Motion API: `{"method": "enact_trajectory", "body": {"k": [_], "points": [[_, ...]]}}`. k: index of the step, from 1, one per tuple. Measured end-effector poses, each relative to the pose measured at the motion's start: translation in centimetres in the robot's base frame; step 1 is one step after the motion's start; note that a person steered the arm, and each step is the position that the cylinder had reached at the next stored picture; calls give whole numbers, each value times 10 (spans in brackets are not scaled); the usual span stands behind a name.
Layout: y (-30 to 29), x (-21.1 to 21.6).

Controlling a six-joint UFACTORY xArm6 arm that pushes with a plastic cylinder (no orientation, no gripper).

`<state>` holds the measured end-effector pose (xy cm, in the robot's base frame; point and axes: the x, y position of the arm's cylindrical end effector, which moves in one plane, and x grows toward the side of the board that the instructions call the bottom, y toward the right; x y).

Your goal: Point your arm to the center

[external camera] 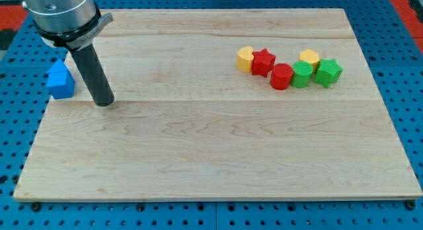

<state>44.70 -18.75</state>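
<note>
One tip (104, 102) (board's (211, 164) left), off-center.

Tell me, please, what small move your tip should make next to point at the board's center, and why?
I would probably slide my tip toward the view's right and slightly down. It now stands near the board's left edge, just right of the blue block, while the center lies well to the right. That path looks free; the other blocks cluster at upper right.

My tip (104, 102) stands on the board (211, 170) at left, a block (60, 80) just left; six blocks (289, 68) cluster upper right
</note>
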Motion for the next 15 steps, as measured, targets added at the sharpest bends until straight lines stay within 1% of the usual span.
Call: {"method": "enact_trajectory", "body": {"k": [1, 2, 3, 4, 5, 6, 8, 13, 14, 15], "points": [[-6, -1], [33, -3], [136, -6], [150, -11], [150, -10], [154, 17], [161, 31], [170, 38], [191, 38], [241, 38]]}}
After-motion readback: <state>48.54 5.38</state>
